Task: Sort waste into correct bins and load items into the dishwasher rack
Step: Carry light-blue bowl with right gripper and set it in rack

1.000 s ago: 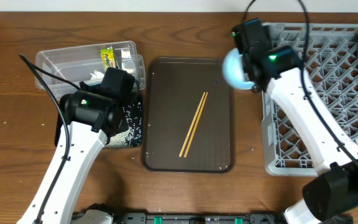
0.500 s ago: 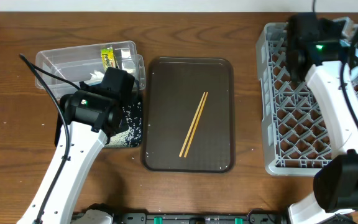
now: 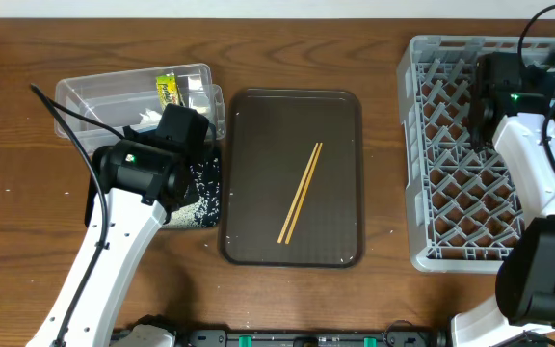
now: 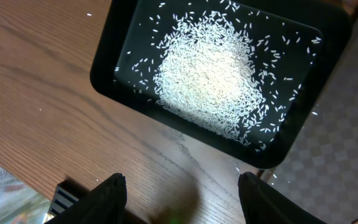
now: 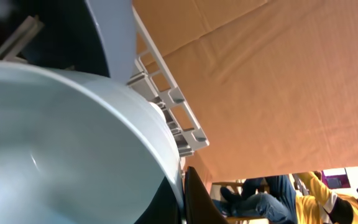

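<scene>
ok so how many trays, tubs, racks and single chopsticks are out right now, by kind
dark brown serving tray: 1
black tray: 1
clear tub: 1
dishwasher rack: 1
chopsticks: 2
total: 6
</scene>
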Available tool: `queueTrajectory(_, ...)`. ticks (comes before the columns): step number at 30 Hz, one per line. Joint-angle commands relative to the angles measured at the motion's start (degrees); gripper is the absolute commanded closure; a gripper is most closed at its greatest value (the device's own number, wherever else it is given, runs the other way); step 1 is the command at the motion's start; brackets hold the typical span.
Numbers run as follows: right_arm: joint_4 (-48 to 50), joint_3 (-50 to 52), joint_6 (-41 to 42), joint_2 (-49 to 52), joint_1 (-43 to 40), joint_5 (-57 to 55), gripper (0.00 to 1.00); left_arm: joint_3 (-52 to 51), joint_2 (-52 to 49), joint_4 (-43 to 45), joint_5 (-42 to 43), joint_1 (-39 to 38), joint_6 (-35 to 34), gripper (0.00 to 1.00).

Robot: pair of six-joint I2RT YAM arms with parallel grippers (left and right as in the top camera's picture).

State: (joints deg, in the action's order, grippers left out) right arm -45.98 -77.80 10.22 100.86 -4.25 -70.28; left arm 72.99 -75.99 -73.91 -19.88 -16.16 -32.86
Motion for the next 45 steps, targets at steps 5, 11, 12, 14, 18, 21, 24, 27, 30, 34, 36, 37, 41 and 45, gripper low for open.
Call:
queueTrajectory(5, 1.1, 2.2, -1.1, 0.0, -0.4, 3.2, 0.99, 0.3, 0.0, -0.2, -1.2, 0.3, -0.7, 0.39)
queueTrajectory(11, 4.5, 6.6, -1.1, 0.0, -0.4, 3.2, 0.99, 0.3, 0.0, -0.2, -1.2, 0.3, -0.7, 0.4)
queueTrajectory(12, 4.8, 7.3, -1.1, 0.0, -0.4, 3.2, 0.99, 0.3, 0.0, -0.2, -1.2, 0.3, -0.7, 0.39)
queueTrajectory(14, 4.8, 8.2, -1.1, 0.0, -0.3, 3.2, 0.99, 0.3, 0.0, -0.2, -1.2, 0.3, -0.7, 0.39)
queueTrajectory(18, 5.4, 8.4, -1.1, 0.0, -0.2, 3.2, 0.99, 0.3, 0.0, -0.2, -1.2, 0.3, -0.7, 0.39)
queueTrajectory(21, 6.0, 8.4, -1.0, 0.0, 0.6, 3.2, 0.99, 0.3, 0.0, -0.2, -1.2, 0.3, -0.7, 0.39)
queueTrajectory(24, 6.6, 8.4, -1.0, 0.0, 2.4, 2.5, 0.98, 0.3, 0.0, -0.2, -1.2, 0.3, -0.7, 0.39)
queueTrajectory(27, 6.6, 8.4, -1.1, 0.0, 4.5, 0.0, 0.97, 0.3, 0.0, -0.2, -1.2, 0.3, -0.7, 0.39)
queueTrajectory(30, 6.6, 8.4, -1.1, 0.0, 5.0, -1.7, 0.96, 0.3, 0.0, -0.2, -1.2, 0.3, -0.7, 0.39)
queueTrajectory(34, 7.4, 8.4, -1.1, 0.0, 5.0, -9.3, 0.99, 0.3, 0.0, -0.2, -1.2, 0.3, -0.7, 0.39)
queueTrajectory(36, 9.3, 8.4, -1.6, 0.0, 4.9, -13.1, 0.99, 0.3, 0.0, -0.2, -1.2, 0.3, -0.7, 0.39)
queueTrajectory(37, 10.2, 8.4, -3.0, 0.0, 4.9, -13.4, 0.99, 0.3, 0.0, -0.2, -1.2, 0.3, -0.7, 0.39)
queueTrajectory(41, 11.6, 8.4, -4.9, 0.0, 4.7, -13.3, 0.99, 0.3, 0.0, -0.2, -1.2, 0.3, -0.7, 0.39)
queueTrajectory(45, 11.9, 8.4, -7.8, 0.0, 3.5, -8.7, 0.99, 0.3, 0.0, -0.2, -1.2, 0.3, -0.7, 0.39)
